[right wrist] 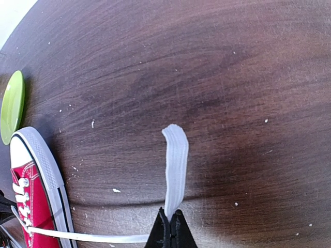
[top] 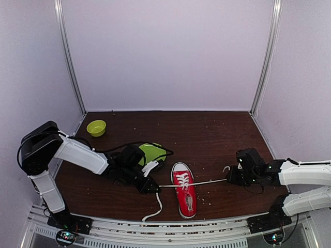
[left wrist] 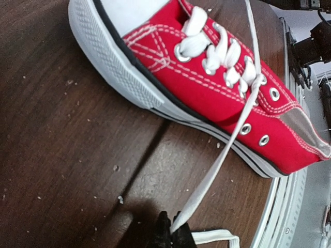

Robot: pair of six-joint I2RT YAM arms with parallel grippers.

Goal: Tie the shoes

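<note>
left wrist view: the left claw (left wrist: 170, 235) is seen closed on the white lace (left wrist: 227, 144), which is pinched between its tips and drawn taut up over the eyelets of the red sneaker (left wrist: 207, 98). a loose flat tail is seen lying on the bench (left wrist: 62, 155) just beside that claw. in the right wrist view the right claw (right wrist: 169, 230) is likewise clamped on the lace, with a short free tip laid ahead of it and a tight strand led off toward the sneaker. from above, one straight white line is formed from claw to claw across the tongue; whether a first crossing is made there cannot be told. the sneaker is set upright near the front edge of the bench, between the arms, toe pointed away from the bases.

the step in hand is judged to be tensioning. it is best done with both ends drawn evenly and low, so that the light sneaker is not dragged or tipped. both arms are stretched low over the bench, the left forearm laid inward past a green plate (top: 153, 151), the right reached in from the side.
</note>
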